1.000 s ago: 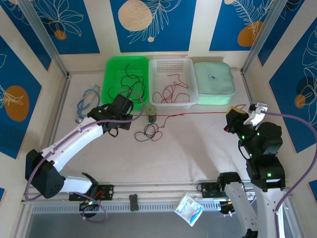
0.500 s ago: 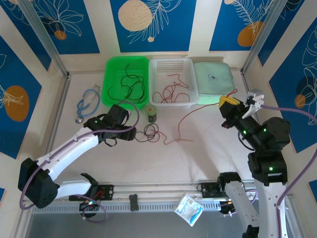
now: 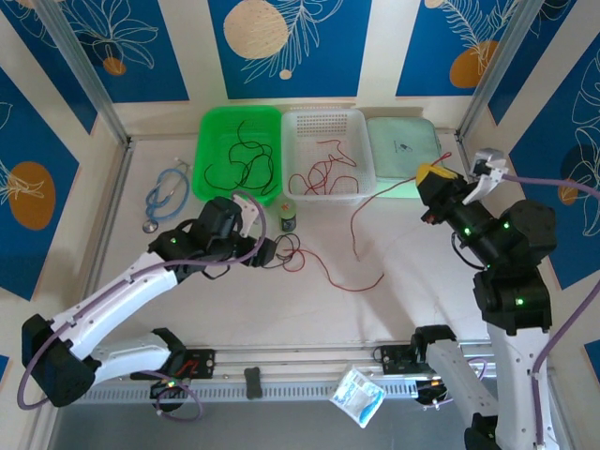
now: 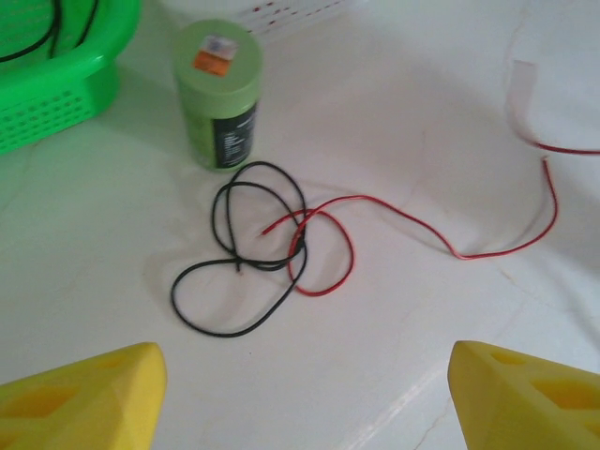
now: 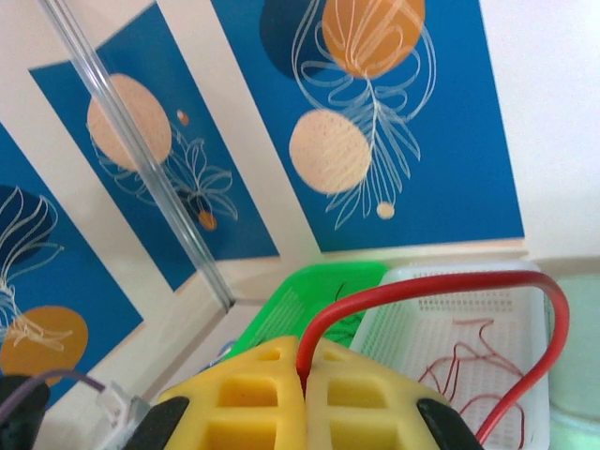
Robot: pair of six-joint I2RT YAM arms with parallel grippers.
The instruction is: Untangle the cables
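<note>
A black cable (image 4: pixel 228 246) lies in loops on the white table, with one end of a red cable (image 4: pixel 330 246) hooked through it. My left gripper (image 4: pixel 300 403) hovers open just short of the tangle, its yellow fingers (image 4: pixel 80 398) wide apart and holding nothing. From the tangle (image 3: pixel 286 251) the red cable (image 3: pixel 361 281) runs slack across the table. It ends loose there; a separate red cable hangs from my right gripper (image 3: pixel 429 176), held high at the right. That gripper (image 5: pixel 305 398) is shut on this second cable (image 5: pixel 422 286), which arcs up out of the pressed fingertips.
A small green can (image 3: pixel 288 217) stands right behind the tangle. At the back, a green basket (image 3: pixel 202 150) holds black cables, a white basket (image 3: pixel 368 159) holds red ones, and a mint pouch (image 3: pixel 405 150) lies beside them. A blue stethoscope (image 3: pixel 165 193) lies at the left.
My left gripper opened and swung right and nearer, beside the tangle. My right gripper rose toward the back with its red cable, which went from taut to hanging free.
</note>
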